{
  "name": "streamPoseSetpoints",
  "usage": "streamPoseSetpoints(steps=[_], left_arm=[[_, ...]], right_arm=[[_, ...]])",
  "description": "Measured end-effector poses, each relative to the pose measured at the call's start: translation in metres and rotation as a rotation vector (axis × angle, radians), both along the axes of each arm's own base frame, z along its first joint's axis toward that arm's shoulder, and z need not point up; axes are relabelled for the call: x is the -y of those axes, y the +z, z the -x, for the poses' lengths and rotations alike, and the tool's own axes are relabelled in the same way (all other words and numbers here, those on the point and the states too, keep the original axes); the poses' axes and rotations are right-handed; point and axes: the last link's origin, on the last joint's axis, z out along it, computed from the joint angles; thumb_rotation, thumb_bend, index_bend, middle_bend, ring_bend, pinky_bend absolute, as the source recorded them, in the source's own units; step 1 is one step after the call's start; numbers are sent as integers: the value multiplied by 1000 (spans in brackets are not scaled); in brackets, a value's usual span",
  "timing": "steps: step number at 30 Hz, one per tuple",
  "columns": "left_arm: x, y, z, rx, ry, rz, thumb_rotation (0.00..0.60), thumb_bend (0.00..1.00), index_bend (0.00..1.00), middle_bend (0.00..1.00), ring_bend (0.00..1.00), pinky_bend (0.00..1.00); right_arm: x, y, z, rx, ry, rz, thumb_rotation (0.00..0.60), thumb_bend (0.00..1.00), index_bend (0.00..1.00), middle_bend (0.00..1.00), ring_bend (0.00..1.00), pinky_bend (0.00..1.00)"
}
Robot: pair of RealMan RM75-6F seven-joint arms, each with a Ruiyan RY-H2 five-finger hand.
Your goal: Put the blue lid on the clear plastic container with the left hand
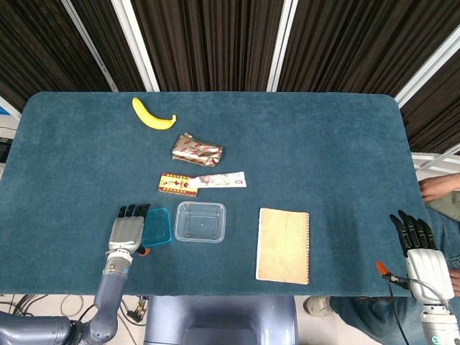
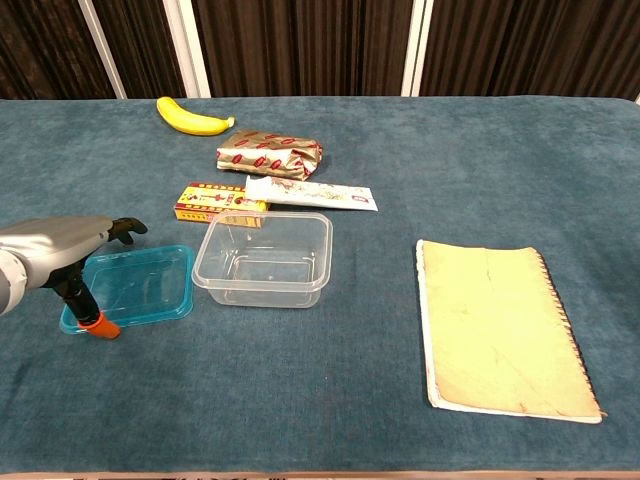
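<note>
The blue lid [image 1: 157, 228] [image 2: 140, 284] lies flat on the table, just left of the clear plastic container [image 1: 200, 221] [image 2: 265, 258], which is empty and upright. My left hand [image 1: 127, 230] [image 2: 62, 245] hovers over the lid's left edge with fingers stretched forward and the orange-tipped thumb [image 2: 97, 325] down by the lid's near left corner. It holds nothing that I can see. My right hand [image 1: 419, 243] is held open, raised near the table's right front corner, far from both objects.
A tan notebook [image 1: 283, 244] [image 2: 500, 323] lies right of the container. Behind the container sit a small red-yellow box [image 1: 177, 185] with a flat packet [image 1: 224, 180], a foil snack bag [image 1: 197, 150] and a banana [image 1: 152, 115]. A person's hand [image 1: 438, 188] shows at the right edge.
</note>
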Motion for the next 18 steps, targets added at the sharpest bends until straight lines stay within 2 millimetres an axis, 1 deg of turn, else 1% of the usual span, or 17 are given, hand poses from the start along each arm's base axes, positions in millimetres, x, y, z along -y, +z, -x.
streamPoseSetpoints(steps=[18], left_arm=[[-5,-6,2,-8,7,9,600,91,28,136,0,0]], right_arm=[[0,0,0,-1,-6,-3,600,268,21,0,0,0]])
